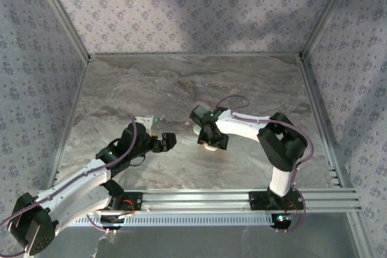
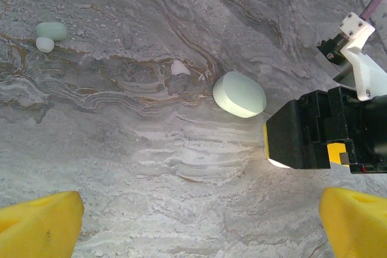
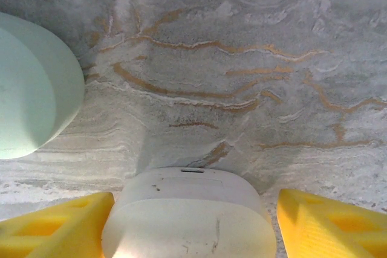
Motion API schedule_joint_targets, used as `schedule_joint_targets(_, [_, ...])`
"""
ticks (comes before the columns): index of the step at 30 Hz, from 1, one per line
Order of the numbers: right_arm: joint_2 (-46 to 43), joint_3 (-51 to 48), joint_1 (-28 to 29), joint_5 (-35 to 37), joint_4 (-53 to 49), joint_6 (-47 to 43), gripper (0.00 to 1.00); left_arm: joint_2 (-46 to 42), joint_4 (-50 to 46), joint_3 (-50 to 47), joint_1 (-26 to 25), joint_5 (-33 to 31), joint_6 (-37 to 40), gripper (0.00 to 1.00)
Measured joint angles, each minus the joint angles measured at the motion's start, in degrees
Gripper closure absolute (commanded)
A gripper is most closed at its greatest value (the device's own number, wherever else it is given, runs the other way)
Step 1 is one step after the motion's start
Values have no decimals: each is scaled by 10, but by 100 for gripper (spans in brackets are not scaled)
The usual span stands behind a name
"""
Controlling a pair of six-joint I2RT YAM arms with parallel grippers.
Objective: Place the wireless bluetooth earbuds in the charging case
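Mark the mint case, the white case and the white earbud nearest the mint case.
mint case [image 2: 239,94], left wrist view, top centre.
white case [image 3: 188,209], right wrist view, upper face.
white earbud [image 2: 179,67], left wrist view, its middle.

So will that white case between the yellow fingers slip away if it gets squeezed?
Maybe a little. The white case looks smooth with rounded edges, so the right gripper could slide off it. It looks like hard plastic, so it probably won't bend. It sits flat on the table, so a push would likely slide it, not roll it.
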Motion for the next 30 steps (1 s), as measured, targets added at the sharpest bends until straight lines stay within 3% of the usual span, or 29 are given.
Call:
schedule_joint_targets(14, [1, 1, -22, 5, -19, -10, 41, 0, 0, -1, 0, 0, 0, 0])
schedule_joint_targets(21, [-37, 2, -127, 13, -39, -123, 41, -1, 0, -1, 0, 0, 0, 0])
schedule_joint_targets(25, [-36, 14, -203, 7, -42, -210, 41, 2, 0, -1, 0, -1, 0, 0])
schedule_joint_targets(30, [-5, 61, -257, -5, -40, -286, 41, 14, 0, -1, 2, -3, -2, 0])
